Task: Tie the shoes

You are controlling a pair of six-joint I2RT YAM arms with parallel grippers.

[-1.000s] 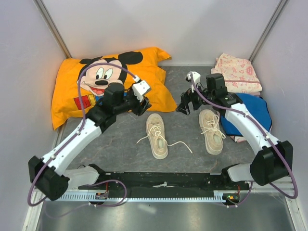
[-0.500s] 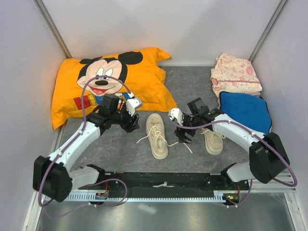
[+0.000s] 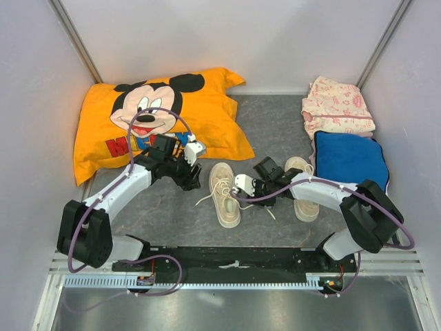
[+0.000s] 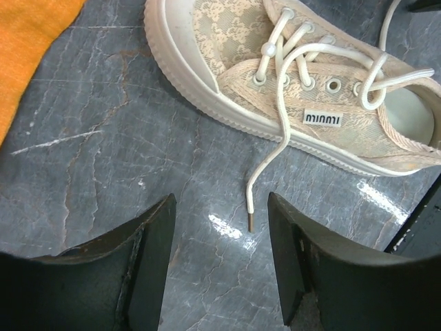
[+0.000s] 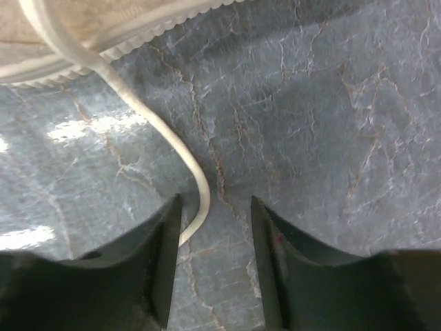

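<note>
Two cream shoes lie on the grey floor: the left shoe (image 3: 224,195) with its laces loose, and the right shoe (image 3: 304,196) partly under my right arm. My left gripper (image 3: 195,181) is open, low beside the left shoe's (image 4: 310,89) left side. That shoe's left lace tip (image 4: 250,221) lies on the floor just ahead of the left gripper (image 4: 220,207), nearer its right finger. My right gripper (image 3: 253,196) hovers at the shoe's right side. In the right wrist view the other lace (image 5: 200,183) runs between the half-open jaws of the right gripper (image 5: 215,207), against the left finger (image 5: 162,262), unpinched.
An orange Mickey Mouse pillow (image 3: 158,117) lies at the back left. A pink patterned cloth (image 3: 337,103) and a blue cushion (image 3: 351,158) sit at the back right. White walls close in both sides and the back.
Both arms came down and toward the front. The right gripper left the right shoe, dropped over the left shoe's right lace, and its jaws narrowed. The left gripper's opening stayed the same.
</note>
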